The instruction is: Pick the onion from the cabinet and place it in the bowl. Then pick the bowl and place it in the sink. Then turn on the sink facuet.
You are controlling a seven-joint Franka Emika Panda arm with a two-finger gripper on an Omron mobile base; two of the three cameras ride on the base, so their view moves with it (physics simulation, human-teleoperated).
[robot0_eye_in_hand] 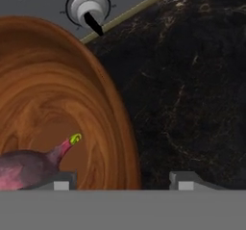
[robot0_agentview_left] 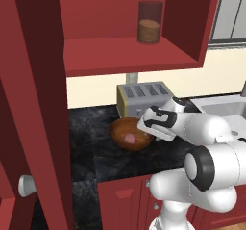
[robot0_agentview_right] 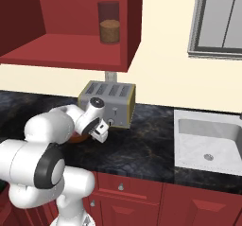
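The reddish-pink onion [robot0_eye_in_hand: 29,169] lies inside the brown wooden bowl [robot0_eye_in_hand: 57,94], which stands on the dark counter in front of the toaster. From the left base view the onion [robot0_agentview_left: 129,138] shows as a pink spot in the bowl [robot0_agentview_left: 122,130]. My gripper [robot0_eye_in_hand: 124,182] is low over the bowl's right rim, one fingertip [robot0_eye_in_hand: 62,182] inside by the onion and the other outside over the counter. The jaws stand apart with a gap to the rim and hold nothing. The red cabinet [robot0_agentview_left: 120,56] hangs above with its door [robot0_agentview_left: 33,104] open. The sink [robot0_agentview_right: 208,142] lies to the right. A grey sliver of the faucet [robot0_agentview_left: 243,88] shows at the edge.
A silver toaster [robot0_agentview_right: 108,102] stands right behind the bowl, its knob [robot0_eye_in_hand: 89,7] close to the rim. A clear jar [robot0_agentview_left: 150,23] with brown contents stands on the cabinet shelf. The open door's pale knob [robot0_agentview_left: 26,185] juts out at the lower left. Dark counter [robot0_agentview_right: 142,147] stretches between bowl and sink.
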